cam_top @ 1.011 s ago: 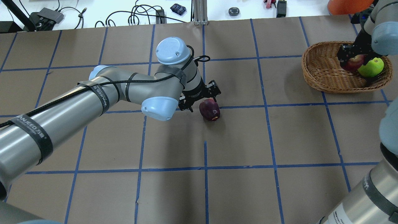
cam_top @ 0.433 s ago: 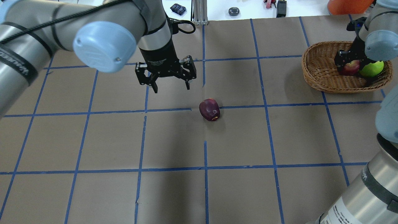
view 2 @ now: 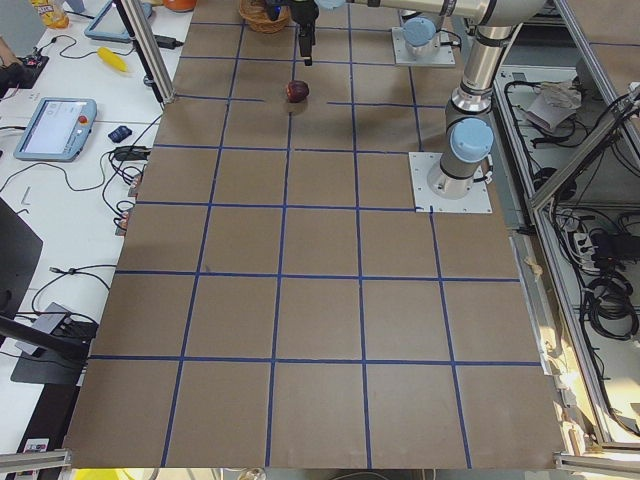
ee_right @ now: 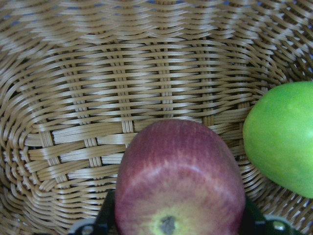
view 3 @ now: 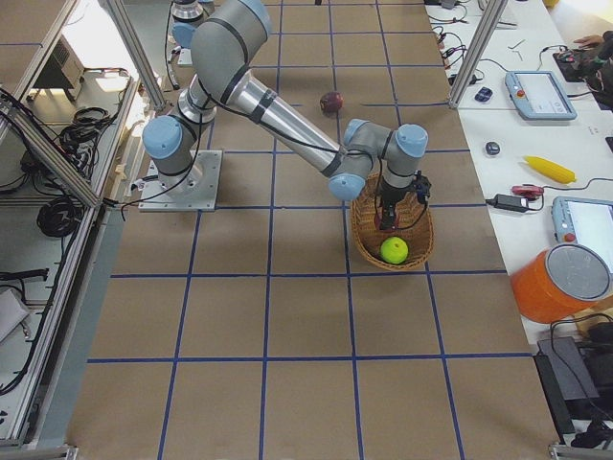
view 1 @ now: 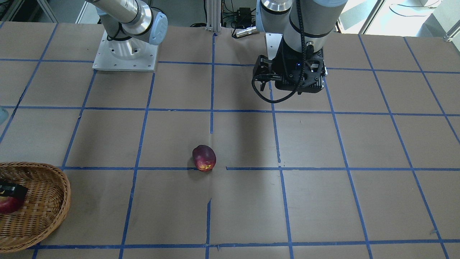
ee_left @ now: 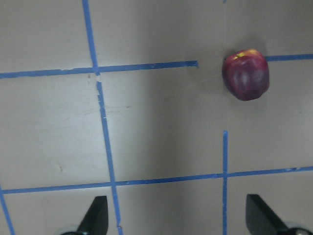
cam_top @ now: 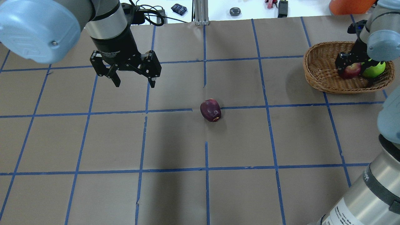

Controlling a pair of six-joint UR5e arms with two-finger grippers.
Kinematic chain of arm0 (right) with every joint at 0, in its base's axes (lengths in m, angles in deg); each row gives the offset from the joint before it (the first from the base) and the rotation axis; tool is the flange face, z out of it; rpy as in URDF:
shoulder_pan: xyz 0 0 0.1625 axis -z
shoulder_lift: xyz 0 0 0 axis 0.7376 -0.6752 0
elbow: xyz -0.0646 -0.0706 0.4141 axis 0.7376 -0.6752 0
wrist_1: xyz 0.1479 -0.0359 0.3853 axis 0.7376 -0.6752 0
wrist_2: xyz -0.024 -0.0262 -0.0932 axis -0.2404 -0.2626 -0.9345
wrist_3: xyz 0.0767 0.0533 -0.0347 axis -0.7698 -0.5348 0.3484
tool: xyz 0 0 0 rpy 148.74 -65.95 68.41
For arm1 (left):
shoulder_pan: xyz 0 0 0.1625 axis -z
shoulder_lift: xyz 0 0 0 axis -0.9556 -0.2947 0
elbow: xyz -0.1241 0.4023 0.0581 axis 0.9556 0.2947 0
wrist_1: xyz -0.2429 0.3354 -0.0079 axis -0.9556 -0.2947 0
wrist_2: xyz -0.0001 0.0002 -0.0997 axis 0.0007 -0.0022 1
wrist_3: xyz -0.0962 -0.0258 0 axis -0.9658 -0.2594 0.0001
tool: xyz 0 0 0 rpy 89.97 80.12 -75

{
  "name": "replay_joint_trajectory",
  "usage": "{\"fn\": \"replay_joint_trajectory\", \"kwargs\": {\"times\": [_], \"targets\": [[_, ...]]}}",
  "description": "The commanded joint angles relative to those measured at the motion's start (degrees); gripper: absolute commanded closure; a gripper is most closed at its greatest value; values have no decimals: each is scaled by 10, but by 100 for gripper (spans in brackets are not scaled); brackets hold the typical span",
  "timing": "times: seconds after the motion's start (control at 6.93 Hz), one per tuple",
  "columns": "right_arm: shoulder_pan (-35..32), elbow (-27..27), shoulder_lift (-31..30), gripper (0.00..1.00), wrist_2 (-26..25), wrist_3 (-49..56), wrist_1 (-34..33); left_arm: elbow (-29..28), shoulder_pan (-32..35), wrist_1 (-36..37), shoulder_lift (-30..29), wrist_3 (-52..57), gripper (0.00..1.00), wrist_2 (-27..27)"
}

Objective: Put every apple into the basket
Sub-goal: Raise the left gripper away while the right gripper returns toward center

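The dark maroon apple [cam_top: 211, 110] [view 1: 204, 158] [ee_left: 246, 74] lies alone on the brown table near the middle. My left gripper [cam_top: 135, 85] [ee_left: 178, 220] hangs open and empty above the table, well to the apple's left and a bit farther back. The wicker basket [cam_top: 313, 75] [view 1: 54, 201] [ee_right: 122, 73] stands at the far right. Inside it, the green apple [cam_top: 374, 69] [ee_right: 281, 137] rests beside the red apple [cam_top: 351, 70] [ee_right: 180, 181]. My right gripper [cam_top: 350, 66] is down in the basket, shut on the red apple, with a finger on each side.
Blue tape lines divide the table into squares. Cables, small devices and an orange object [cam_top: 347, 6] lie beyond the far edge. The right arm's base plate [view 1: 124, 54] is bolted to the table at the robot's side. My right arm's lower links fill the overhead view's right edge.
My left gripper has lifted off the maroon apple and swung left, open; the apple stayed put. The right gripper has lowered the red apple deeper into the basket beside the green one.
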Motion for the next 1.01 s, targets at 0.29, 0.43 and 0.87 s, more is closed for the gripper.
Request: {"fn": "replay_joint_trajectory", "kwargs": {"times": [0.29, 0.43, 0.87], "targets": [[-67, -28, -94, 0, 21, -46, 152, 59, -56, 55, 46, 15, 0, -4], [-142, -28, -119, 0, 63, -185, 184, 57, -54, 62, 46, 14, 0, -4], [-333, -23, -98, 0, 103, -408, 135, 49, -58, 64, 43, 13, 0, -7]]}}
